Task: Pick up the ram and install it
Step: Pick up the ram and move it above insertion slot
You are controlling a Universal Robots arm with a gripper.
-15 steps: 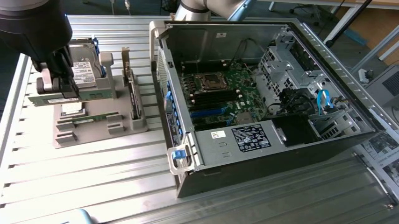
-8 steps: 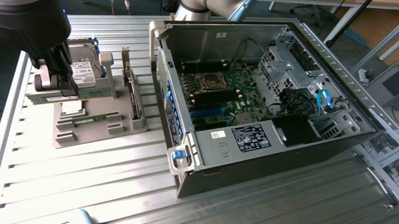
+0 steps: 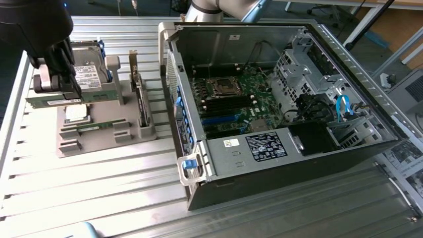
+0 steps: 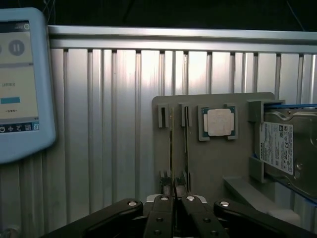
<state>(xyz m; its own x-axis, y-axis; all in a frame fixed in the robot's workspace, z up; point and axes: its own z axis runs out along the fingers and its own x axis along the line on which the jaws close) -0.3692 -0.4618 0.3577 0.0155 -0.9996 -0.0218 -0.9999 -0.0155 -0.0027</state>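
Ram [image 3: 56, 101] hangs clamped in the shut gripper [image 3: 58, 90], lifted above the grey parts holder [image 3: 99, 144]. Its long axis is level (roughly parallel to the motherboard's memory slots [image 3: 225, 106]). The open computer case [image 3: 278, 148] lies well apart, toward the exterior view's right; the arm points straight down.

Two ram sticks [image 3: 56, 101], one processor [image 4: 219, 122], one hard drive [image 4: 285, 148]

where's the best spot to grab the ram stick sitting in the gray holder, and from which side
Probably best: pinch the ram stick across its two flat faces near mid-length, coming straight down over its top long edge. It stands on edge in the gray holder, with slot blocks at both ends.
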